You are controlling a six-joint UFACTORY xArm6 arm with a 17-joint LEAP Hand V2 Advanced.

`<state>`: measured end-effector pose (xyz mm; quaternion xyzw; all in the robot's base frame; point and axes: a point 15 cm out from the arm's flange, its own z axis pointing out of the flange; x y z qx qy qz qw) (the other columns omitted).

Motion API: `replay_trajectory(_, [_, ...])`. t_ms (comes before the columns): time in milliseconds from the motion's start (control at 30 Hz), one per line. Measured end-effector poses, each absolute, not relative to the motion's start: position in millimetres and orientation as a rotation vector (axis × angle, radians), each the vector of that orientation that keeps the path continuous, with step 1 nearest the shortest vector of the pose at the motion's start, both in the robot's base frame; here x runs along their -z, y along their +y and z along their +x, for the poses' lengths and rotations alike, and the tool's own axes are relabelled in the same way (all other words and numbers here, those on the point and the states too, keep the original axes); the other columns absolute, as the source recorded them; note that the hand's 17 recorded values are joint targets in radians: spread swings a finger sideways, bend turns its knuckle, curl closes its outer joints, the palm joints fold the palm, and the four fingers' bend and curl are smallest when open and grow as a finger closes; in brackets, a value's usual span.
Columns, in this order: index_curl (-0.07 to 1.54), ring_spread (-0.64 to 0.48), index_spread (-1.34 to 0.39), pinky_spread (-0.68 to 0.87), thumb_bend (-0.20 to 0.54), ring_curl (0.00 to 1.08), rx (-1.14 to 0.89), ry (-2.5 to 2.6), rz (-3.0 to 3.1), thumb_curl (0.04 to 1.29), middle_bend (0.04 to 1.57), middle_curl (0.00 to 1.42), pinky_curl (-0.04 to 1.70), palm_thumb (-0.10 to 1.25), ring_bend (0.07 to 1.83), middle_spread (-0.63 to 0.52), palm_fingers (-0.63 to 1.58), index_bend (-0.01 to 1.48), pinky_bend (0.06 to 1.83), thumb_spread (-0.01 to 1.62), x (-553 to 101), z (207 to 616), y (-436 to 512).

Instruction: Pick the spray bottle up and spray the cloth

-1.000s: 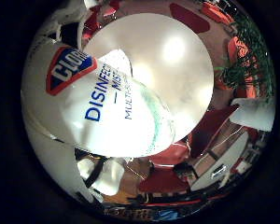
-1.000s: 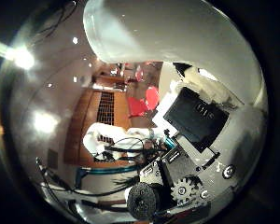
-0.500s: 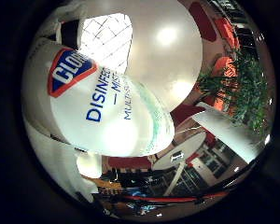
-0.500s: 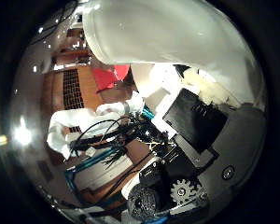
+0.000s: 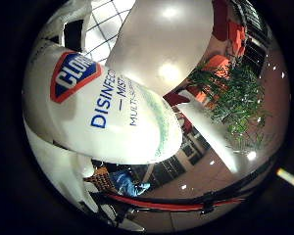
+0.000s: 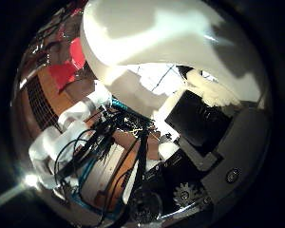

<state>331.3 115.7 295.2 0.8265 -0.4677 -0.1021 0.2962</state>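
Note:
A white spray bottle (image 5: 112, 122) with a red and blue label and blue lettering fills much of the little finger side palm view, close against the palm. Its white body (image 6: 166, 38) also arches across the thumb side palm view. My right hand (image 6: 204, 128) is shut on the bottle, with white and black finger parts curled against its side. Another white finger (image 5: 63, 171) lies along the bottle's body. The room shows behind the bottle, which is held up off any surface. The cloth is in view.
Beyond the bottle there is a large pale round surface (image 5: 171, 54) with bright spots on it, a green plant (image 5: 235, 98) and red furniture (image 6: 73, 52). The white arm (image 6: 61, 142) and the geared hand body (image 6: 185, 192) fill the rest of the thumb side view.
The room behind has swung across both views, so the hand has turned and moved. The bottle stays in the same place against the palm, still held.

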Motion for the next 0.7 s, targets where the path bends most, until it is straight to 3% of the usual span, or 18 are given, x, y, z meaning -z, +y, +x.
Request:
replay_trajectory(333, [0.81, -0.20, -0.23, -0.17, -0.015, 0.74, 0.262, -1.230, 2.173, 0.83, 1.39, 0.75, 1.34, 0.91, 1.39, -0.13, 1.12, 1.16, 1.08, 0.95, -268, 346, 134])
replay_trajectory(700, [0.81, -0.21, -0.23, -0.18, -0.015, 0.75, 0.250, -1.259, 2.194, 0.83, 1.39, 0.75, 1.34, 0.91, 1.39, -0.14, 1.12, 1.16, 1.08, 0.95, -280, 362, 136])
